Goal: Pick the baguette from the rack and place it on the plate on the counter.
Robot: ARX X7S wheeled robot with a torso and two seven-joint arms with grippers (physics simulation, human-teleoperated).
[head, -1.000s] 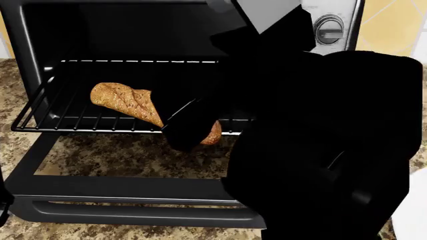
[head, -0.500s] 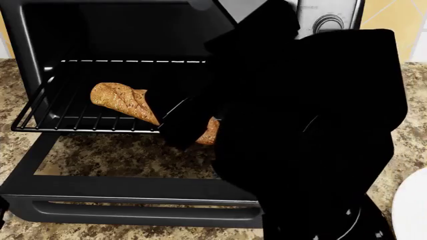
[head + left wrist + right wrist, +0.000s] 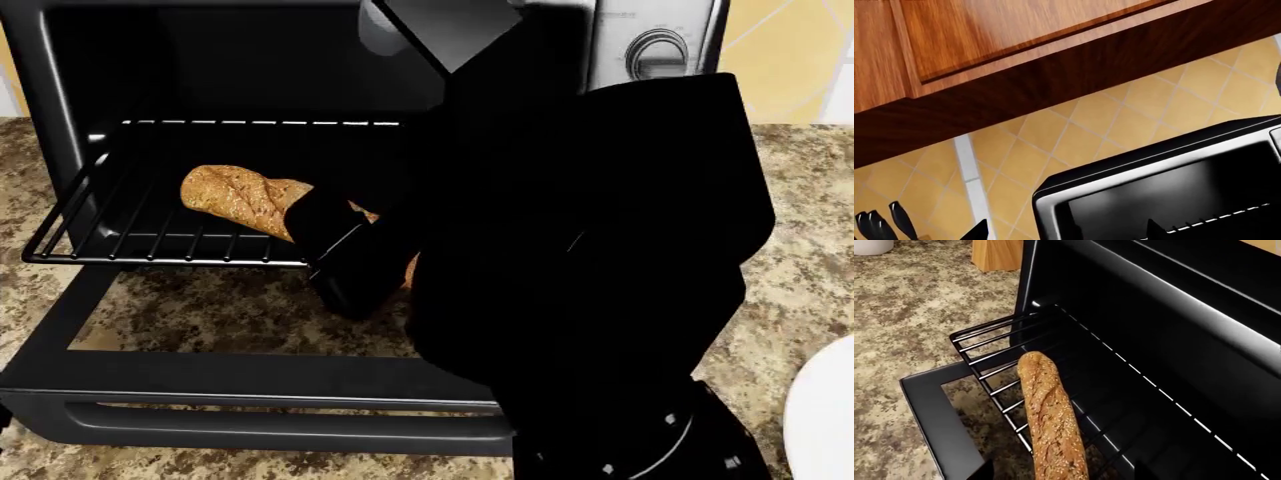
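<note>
The baguette (image 3: pixel 238 198) lies aslant on the black wire rack (image 3: pixel 127 235), which is pulled out of the toaster oven. My right gripper (image 3: pixel 350 258) reaches in from the right and covers the loaf's near end. In the right wrist view the baguette (image 3: pixel 1049 412) runs lengthwise over the rack (image 3: pixel 997 340) and passes between my right gripper's (image 3: pixel 1062 475) two dark fingertips (image 3: pixel 981 472); these stand wide apart on either side of it, open. My left gripper (image 3: pixel 1067 235) is open and empty, facing the oven's top and the tiled wall. A sliver of the white plate (image 3: pixel 825 420) shows at the right on the counter (image 3: pixel 801 270).
The oven door (image 3: pixel 267 395) hangs open and flat below the rack. The oven's control knob (image 3: pixel 654 52) sits at the upper right. My right arm hides much of the oven's right half. A wooden block (image 3: pixel 995 254) stands on the counter; knife handles (image 3: pixel 881 225) and a wall cabinet (image 3: pixel 987 40) are near.
My right arm has swung left and further in, and its gripper now covers more of the baguette's near end. The baguette and the rack have not moved.
</note>
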